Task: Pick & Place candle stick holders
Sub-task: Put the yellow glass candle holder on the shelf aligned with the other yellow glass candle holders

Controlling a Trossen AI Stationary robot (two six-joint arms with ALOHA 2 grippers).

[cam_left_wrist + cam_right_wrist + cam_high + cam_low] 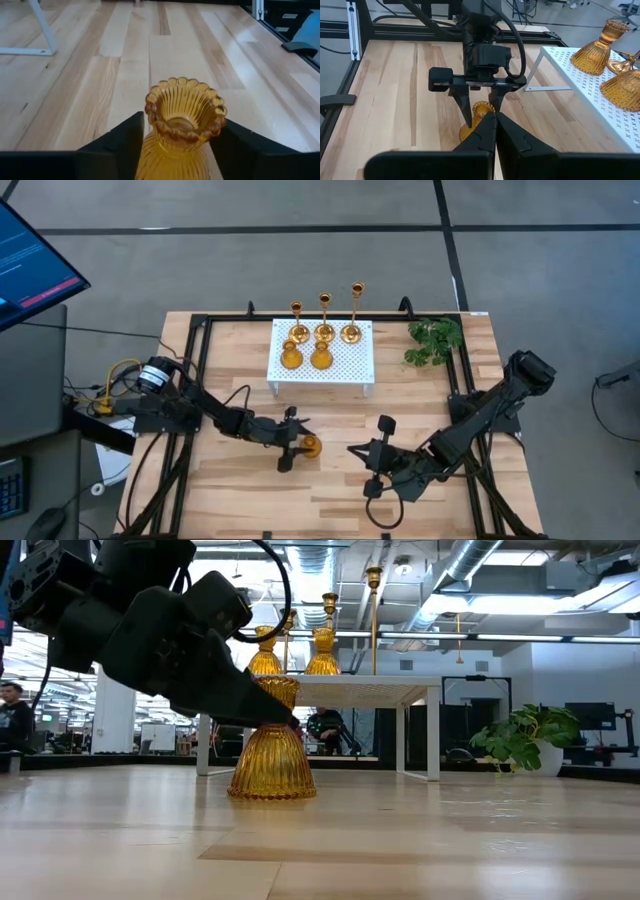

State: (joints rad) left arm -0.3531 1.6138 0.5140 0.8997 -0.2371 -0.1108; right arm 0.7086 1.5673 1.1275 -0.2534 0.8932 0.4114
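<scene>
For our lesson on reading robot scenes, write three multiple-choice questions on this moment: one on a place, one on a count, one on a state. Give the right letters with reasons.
1. Where does the short holder by the left gripper stand?
A. on the white stand
B. on the bare wooden table
C. beside the plant

2. How many gold holders are on the white stand?
A. three
B. four
C. five

3. How is the right gripper?
A. shut and empty
B. holding a tall holder
C. open around the plant

Answers:
1 B: the low view shows its base flat on the table, in front of the stand.
2 C: three tall and two short ones stand there.
3 A: its fingers meet with nothing between them.
</scene>
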